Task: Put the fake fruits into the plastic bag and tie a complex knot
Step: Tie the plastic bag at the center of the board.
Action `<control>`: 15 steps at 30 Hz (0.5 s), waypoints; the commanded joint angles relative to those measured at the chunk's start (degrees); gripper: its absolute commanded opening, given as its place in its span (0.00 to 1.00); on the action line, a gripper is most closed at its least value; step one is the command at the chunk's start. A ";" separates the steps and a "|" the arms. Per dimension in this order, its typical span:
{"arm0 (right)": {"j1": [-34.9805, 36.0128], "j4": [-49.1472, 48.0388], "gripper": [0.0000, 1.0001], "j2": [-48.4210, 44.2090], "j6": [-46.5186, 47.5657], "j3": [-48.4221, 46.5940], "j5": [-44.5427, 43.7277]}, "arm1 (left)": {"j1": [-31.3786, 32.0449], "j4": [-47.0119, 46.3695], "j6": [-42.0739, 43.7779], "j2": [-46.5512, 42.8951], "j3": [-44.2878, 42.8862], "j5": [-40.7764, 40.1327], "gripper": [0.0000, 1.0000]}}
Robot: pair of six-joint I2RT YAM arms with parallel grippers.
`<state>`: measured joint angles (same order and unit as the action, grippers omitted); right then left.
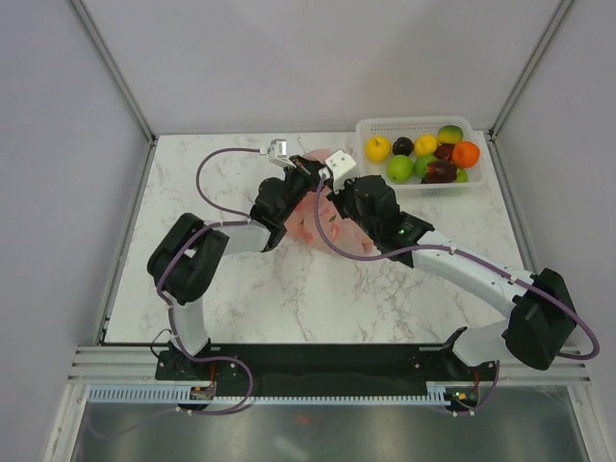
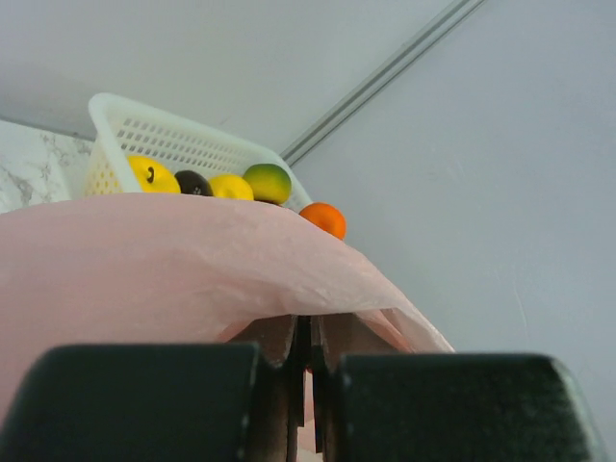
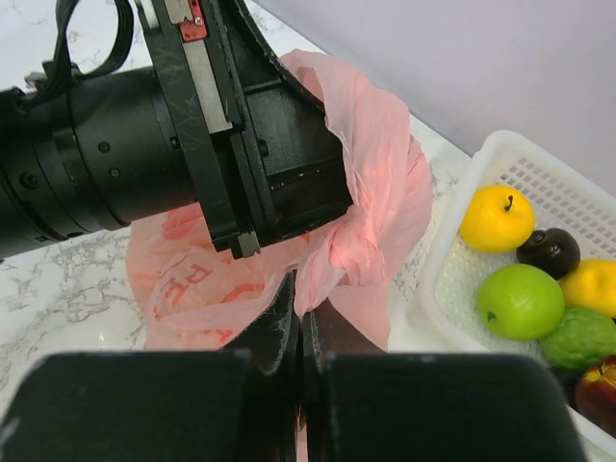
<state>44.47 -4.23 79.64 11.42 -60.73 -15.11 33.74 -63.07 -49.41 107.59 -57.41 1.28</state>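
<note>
Bag: the plastic bag point(image 1: 308, 219) is pinched between both arms, mid-table toward 12 o'clock.
Left: the left gripper point(image 2: 303, 332) is clamped on pink film.
Right: the right gripper point(image 3: 300, 310) is clamped on the bunched rim.
Fruit: the fake fruits point(image 1: 423, 154) are seen in the basket point(image 1: 414, 123) at 2 o'clock.
Advice: the mouth is best spread evenly, with the film not overstretched.

The marble table point(image 1: 289, 289) bears a pink plastic bag point(image 1: 306, 227) and white basket point(image 1: 414, 122).

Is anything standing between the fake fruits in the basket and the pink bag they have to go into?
No object lies between the basket of fake fruits and the plastic bag beside it. The left gripper and right gripper are both shut on the bag, so neither is free.
</note>
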 commanded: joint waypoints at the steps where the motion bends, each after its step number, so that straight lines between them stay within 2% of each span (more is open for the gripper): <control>1: 1.50 -2.10 0.00 -0.10 -0.17 -3.78 3.07 | -1.04 -9.70 2.22 2.97 -2.45 -6.21 0.02; 5: 2.29 2.29 0.00 2.27 -0.08 -9.30 1.68 | -1.04 -4.01 -1.56 2.71 -3.33 -1.90 0.02; 11: 5.98 11.07 0.00 7.19 -2.01 -17.56 -6.06 | -1.22 -4.17 -8.07 4.11 -3.94 8.91 0.02; 15: 8.00 19.51 0.00 11.06 -5.88 -24.07 -10.90 | -1.92 -0.84 -10.44 3.33 -5.79 17.42 0.02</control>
<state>48.69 10.68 89.10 9.72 -78.17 -25.28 31.68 -66.41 -56.38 110.48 -60.14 11.62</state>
